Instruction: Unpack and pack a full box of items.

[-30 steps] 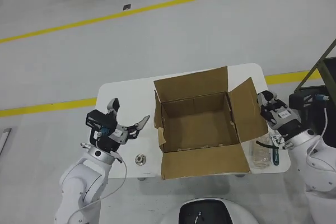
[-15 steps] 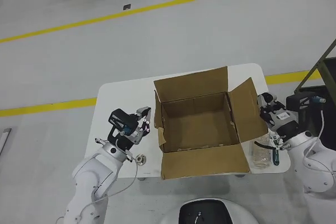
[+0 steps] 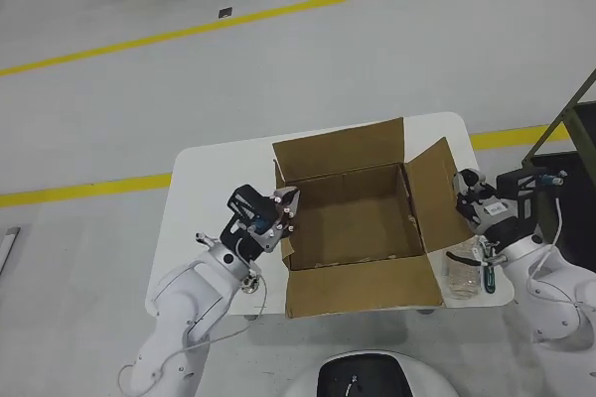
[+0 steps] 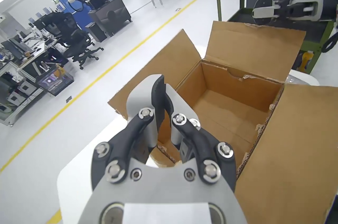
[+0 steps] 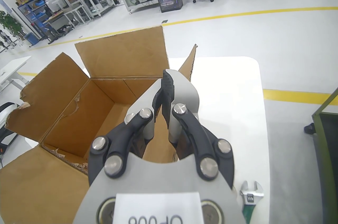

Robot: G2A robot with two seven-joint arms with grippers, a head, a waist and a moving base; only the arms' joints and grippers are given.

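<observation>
Cardboard box [image 3: 363, 288] stands open in the middle of the bench [image 3: 214, 179]. Inside it I see only the bare floor, so I judge that the unpacking is done and the packing is the next step. My left pincer [image 4: 164, 95] is at the left wall of the box, its fingers drawn almost together with a thin gap. My right pincer [image 5: 167, 87] is at the outer edge of the right flap, pads nearly touching. Whether either one pinches cardboard, I cannot tell.

For the coming move this matters: the wrench [image 5: 250, 194] and the clear bottle [image 3: 464, 270] lie on the bench outside the right flap, on the robot's side of the right pincer, so the right arm is nearer. The long axis of the wrench runs alongside the box wall. A small round piece [image 3: 246, 283] lies on the left, nearer to the left arm.
</observation>
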